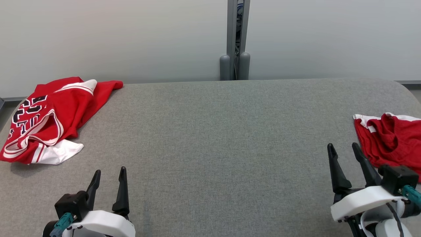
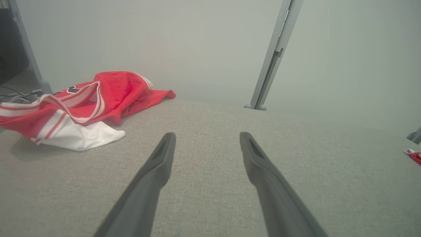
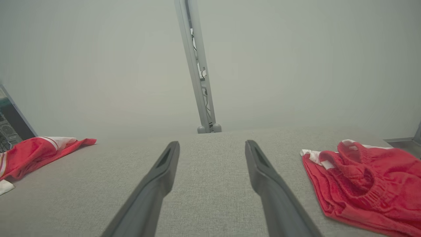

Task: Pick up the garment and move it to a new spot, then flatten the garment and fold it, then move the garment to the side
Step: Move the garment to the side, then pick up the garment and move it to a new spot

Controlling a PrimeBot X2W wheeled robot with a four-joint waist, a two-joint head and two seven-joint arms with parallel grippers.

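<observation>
A crumpled red and white jersey garment [image 1: 49, 118] with black lettering lies at the far left of the grey fabric table [image 1: 213, 131]; the left wrist view has it [image 2: 82, 105] up and left of the fingers. Another red garment with white trim, bunched like shorts [image 1: 391, 138], lies at the right edge and appears in the right wrist view [image 3: 361, 184]. My left gripper [image 1: 110, 170] hovers open and empty near the front left, below the jersey. My right gripper [image 1: 342, 145] stands open and empty just left of the shorts, not touching them.
A grey metal post [image 1: 235, 39] rises behind the table's back edge against a pale wall. The table's corners are rounded at the right. Dark equipment and cables sit beyond the table's left end [image 2: 13, 49].
</observation>
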